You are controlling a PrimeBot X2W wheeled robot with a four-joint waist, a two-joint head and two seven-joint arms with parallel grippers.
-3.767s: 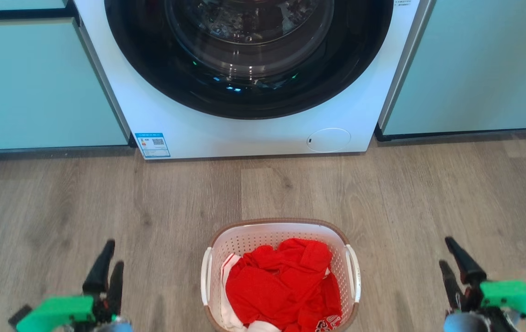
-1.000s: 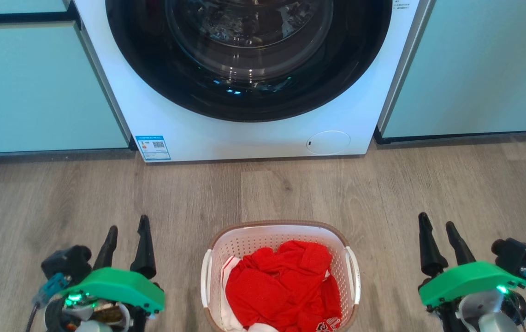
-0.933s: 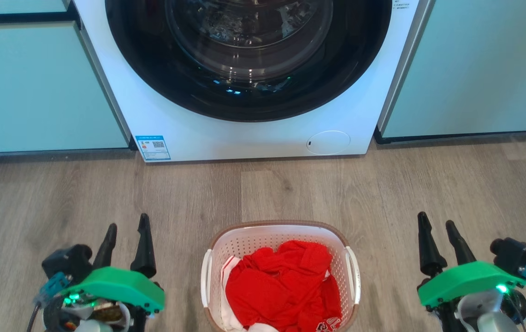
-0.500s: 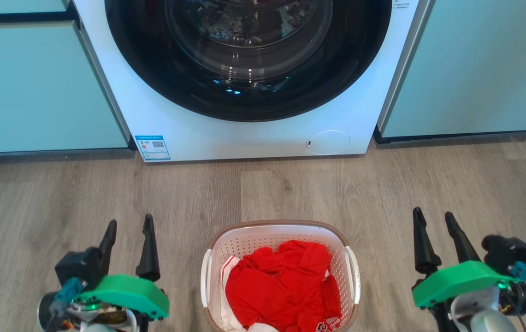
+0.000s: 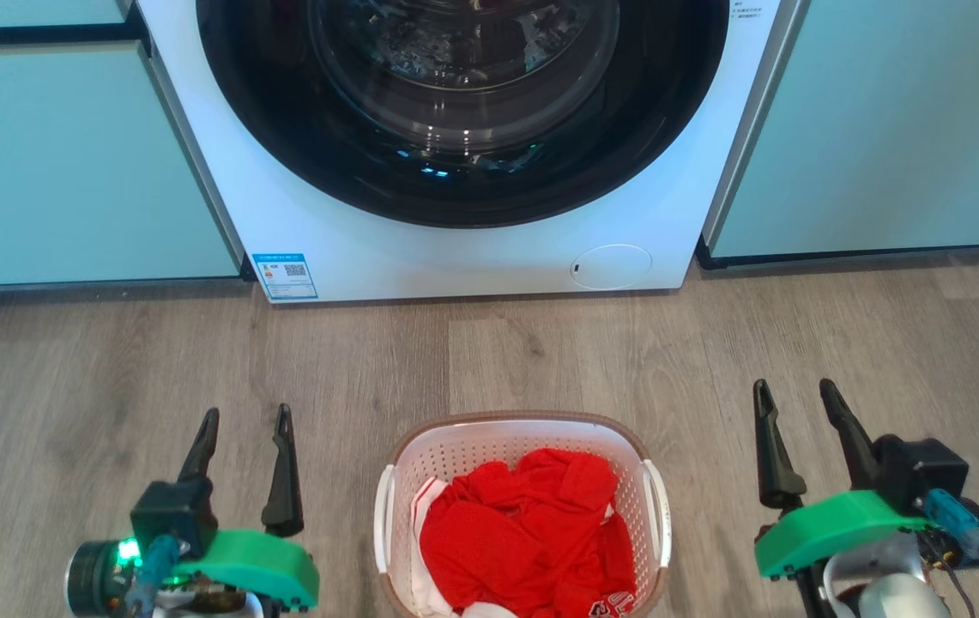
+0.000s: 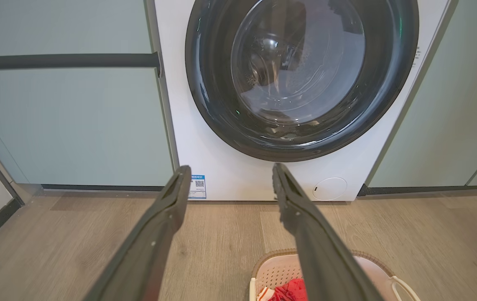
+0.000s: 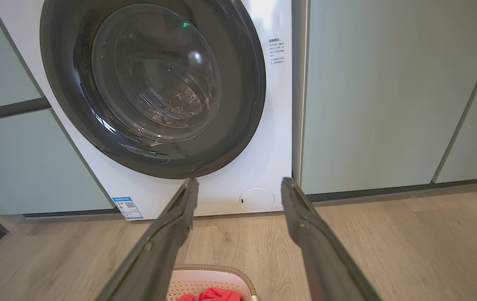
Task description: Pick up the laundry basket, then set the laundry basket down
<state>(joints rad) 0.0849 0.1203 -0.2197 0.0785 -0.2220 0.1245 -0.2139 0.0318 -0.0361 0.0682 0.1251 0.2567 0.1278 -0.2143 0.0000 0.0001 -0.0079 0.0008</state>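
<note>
Your left pincer and right pincer stand spread and empty, flanking the white perforated plastic laundry basket with a brown rim between them, likely so each can take its nearer side.

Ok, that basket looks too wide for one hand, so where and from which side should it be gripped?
Probably by its sides: left hand on the white left handle from the left, right hand on the right handle from the right. The laundry basket stands upright, handles bowing outward, an open hand flanking each side.
</note>
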